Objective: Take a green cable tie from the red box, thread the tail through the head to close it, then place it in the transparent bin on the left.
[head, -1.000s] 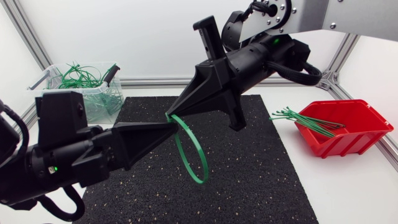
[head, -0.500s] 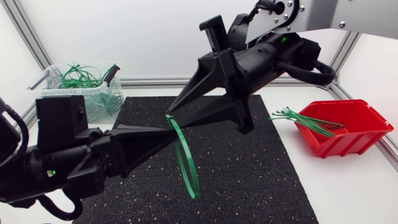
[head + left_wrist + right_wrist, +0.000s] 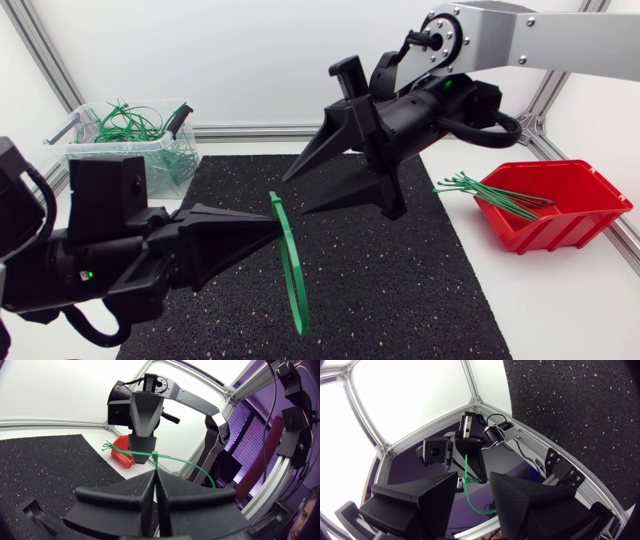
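Leftmost, the transparent bin is sitting at the far-left corner of the table, holding a tangle of closed ties.

Left arm is coming in low from that side. The left gripper is clamping the green cable tie, both fingers pressed together on it near its head. The tie is closed into a loop and is hanging edge-on in the air over the black mat, touching neither the mat nor the bin. The left wrist view is showing the same: fingers meeting flush, with the band arcing out from the tips and off to one side.

Mid-table, the right arm is reaching in from above. The right gripper is hovering just beside the top of the loop, fingers spread wide and gripping nothing. I cannot tell whether a fingertip is brushing the tie. In the right wrist view the tie is showing ahead, past the gap between the fingers, held in the left gripper.

Far right, the red box is resting on the table beside the mat, with a bundle of spare ties poking out over its mat-side rim.
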Controlling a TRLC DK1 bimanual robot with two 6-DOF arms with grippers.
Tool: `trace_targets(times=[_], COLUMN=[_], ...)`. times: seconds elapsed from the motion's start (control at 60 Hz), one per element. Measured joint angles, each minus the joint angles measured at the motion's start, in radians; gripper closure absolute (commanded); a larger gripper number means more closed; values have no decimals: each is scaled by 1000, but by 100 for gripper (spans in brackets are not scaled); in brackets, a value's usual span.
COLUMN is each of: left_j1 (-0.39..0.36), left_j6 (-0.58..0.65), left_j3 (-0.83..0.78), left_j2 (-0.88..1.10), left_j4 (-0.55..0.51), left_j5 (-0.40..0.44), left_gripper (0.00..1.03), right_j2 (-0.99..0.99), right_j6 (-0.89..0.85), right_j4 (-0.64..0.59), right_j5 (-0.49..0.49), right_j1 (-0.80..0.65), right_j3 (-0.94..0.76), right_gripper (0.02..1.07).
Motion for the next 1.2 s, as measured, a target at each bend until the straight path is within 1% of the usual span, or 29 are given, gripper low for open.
trace_targets(times=[0.217,0.283,0.433,0.483,0.533,0.667,0.683,0.717,0.883,0.983,1.033,1.117,1.15,1.2], left_j1=[-6,-6,-6,-7,-10,-11,-11,-11,-12,-13,-13,-18,-19,-19], left_j6=[31,34,45,45,45,45,45,45,45,45,45,46,46,45], left_j3=[0,0,1,1,1,1,1,1,1,1,1,1,1,1], left_j2=[37,40,40,40,40,40,40,40,40,40,38,38,38,36], left_j4=[0,1,1,1,0,1,1,1,0,-1,-5,-8,-8,-9], left_j5=[1,4,11,11,11,11,11,11,11,11,11,11,11,11], left_gripper=[100,100,100,100,100,100,100,100,100,100,100,100,100,100], right_j2=[24,24,25,27,30,31,31,31,31,31,31,30,30,30], right_j6=[0,0,0,0,0,-9,-12,-15,-18,-19,-19,-19,-19,-19], right_j4=[-7,-11,-19,-19,-22,-23,-23,-23,-25,-24,-21,-18,-16,-10], right_j5=[-1,3,4,4,4,7,8,11,34,38,39,45,49,53], right_j1=[50,60,63,63,63,60,60,60,45,40,40,40,40,40], right_j3=[31,47,51,52,52,52,51,51,51,51,51,46,43,40], right_gripper=[57,63,63,70,74,74,76,82,92,92,98,98,101,101])
